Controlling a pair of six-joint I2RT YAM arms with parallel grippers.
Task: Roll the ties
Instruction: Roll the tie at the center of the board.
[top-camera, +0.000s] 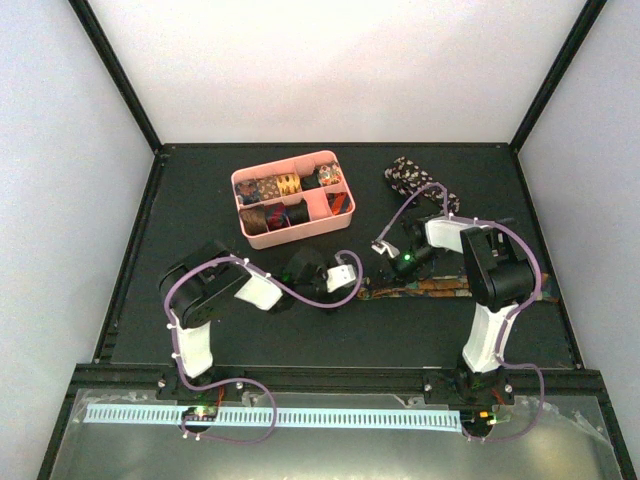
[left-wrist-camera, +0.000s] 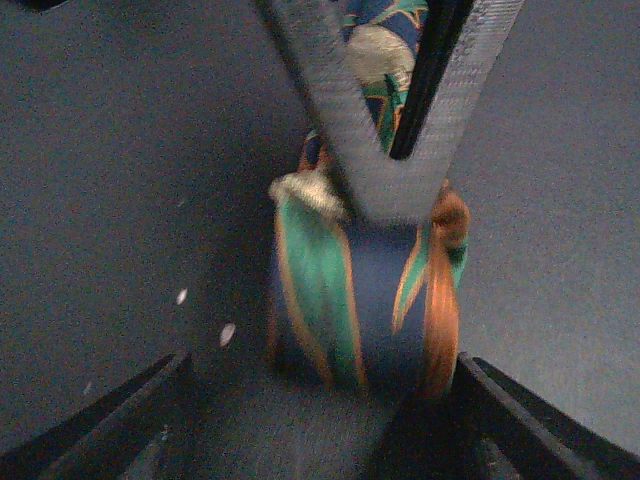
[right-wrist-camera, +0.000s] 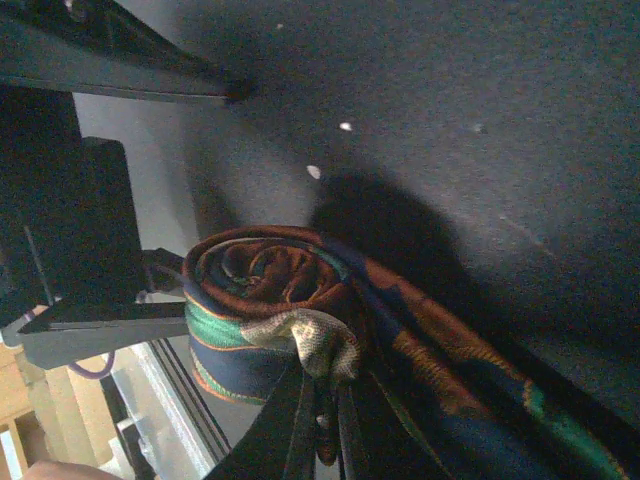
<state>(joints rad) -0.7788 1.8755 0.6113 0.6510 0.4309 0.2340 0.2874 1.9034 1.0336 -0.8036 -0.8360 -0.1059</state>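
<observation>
Right claw (right-wrist-camera: 325, 395) is pinched shut on the rolled end of a tie (left-wrist-camera: 360, 310), nipping the coil at its edge. Left claw (left-wrist-camera: 322, 365) stands open astride that coil (one finger seems to touch it, the other is apart). The tie's unrolled tail lies flat on the bench (top-camera: 300, 335), running under the right arm. A speckled tie (top-camera: 410, 178) lies crumpled behind, near the tray (top-camera: 262, 238) of rolled ties (top-camera: 288, 185).

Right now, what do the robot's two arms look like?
Both are chunky black joints joined by white shells. The left arm and right arm each carry a thin lilac cable looping alongside. A tiny green light glows by the right wrist. The right gripper has grey textured fingers; the left gripper has black fingers.
</observation>
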